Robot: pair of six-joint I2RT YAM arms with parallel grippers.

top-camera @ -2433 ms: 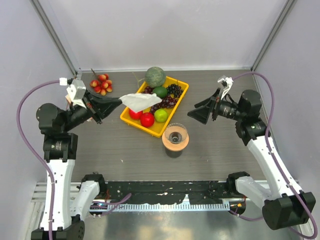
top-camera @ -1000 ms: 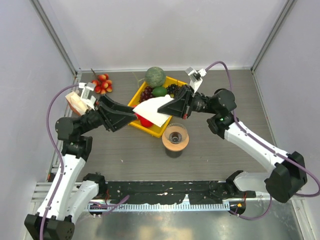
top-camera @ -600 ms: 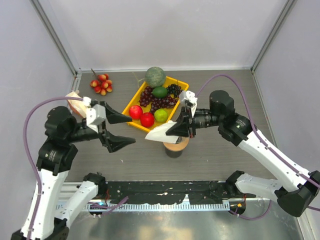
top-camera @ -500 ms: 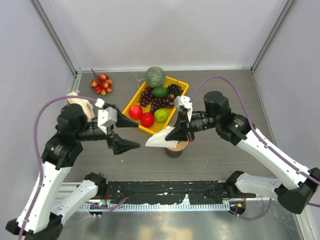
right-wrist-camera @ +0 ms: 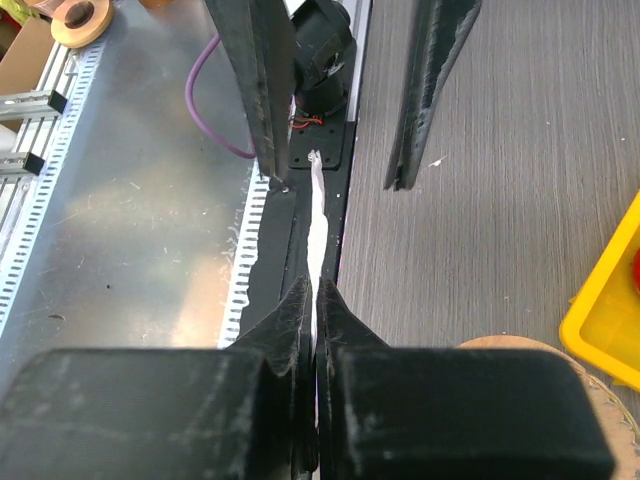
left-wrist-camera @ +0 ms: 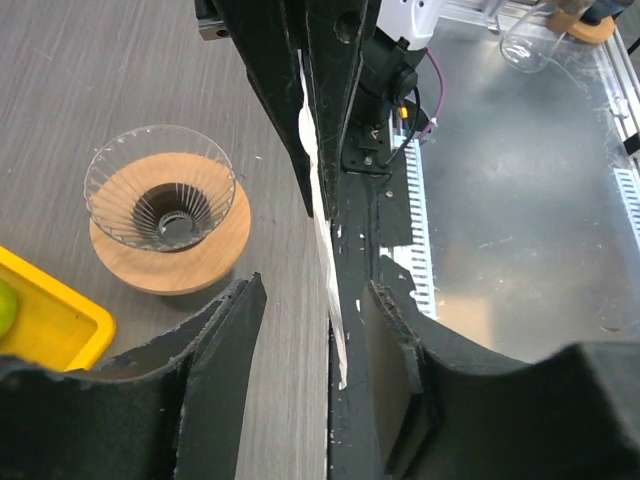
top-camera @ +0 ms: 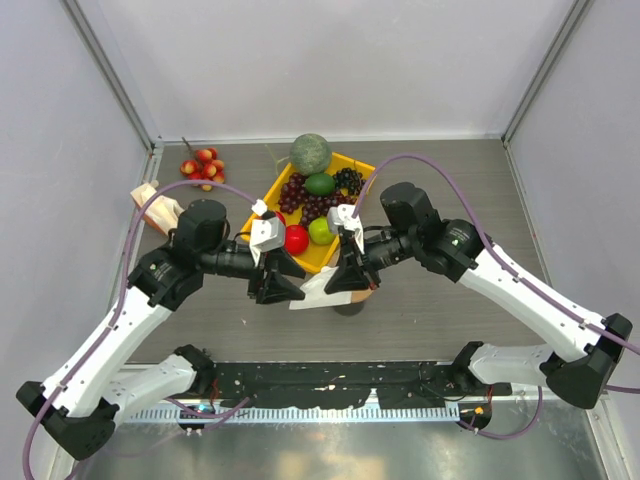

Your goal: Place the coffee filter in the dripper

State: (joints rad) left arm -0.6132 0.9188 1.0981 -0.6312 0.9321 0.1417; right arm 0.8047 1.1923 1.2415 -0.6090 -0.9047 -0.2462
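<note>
Now left hand straddles coffee filter; yellow tray beside dripper.

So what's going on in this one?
The right gripper is shut on the coffee filter and holds it off the table. The left gripper is open, with one finger on either side of the filter's free edge, not yet closed on it. The dripper stands empty on a wooden ring beside the yellow tray, so the filter is not in it yet.
</note>
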